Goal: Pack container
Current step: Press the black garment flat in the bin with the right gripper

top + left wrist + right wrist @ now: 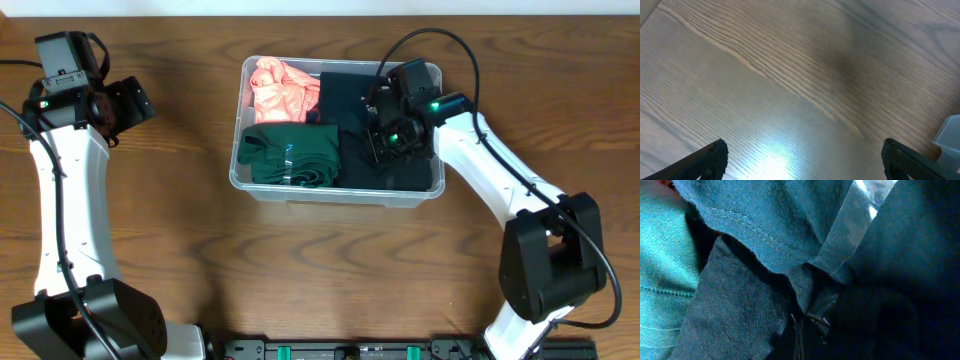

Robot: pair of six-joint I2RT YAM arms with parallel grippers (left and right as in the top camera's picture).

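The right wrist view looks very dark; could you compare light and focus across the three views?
Overhead: even light, sharp, the container clear to see. Left wrist: a bright glare patch on the table, with a soft shadow above it. Right wrist: dim, bluish, dark cloth filling the frame.

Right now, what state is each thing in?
container, open-topped, loaded
pink garment, crumpled, far left corner
green garment, folded, near left
two dark garments, filling right half
right claw, down in the dark garments, opening hidden
left claw, open, over the table
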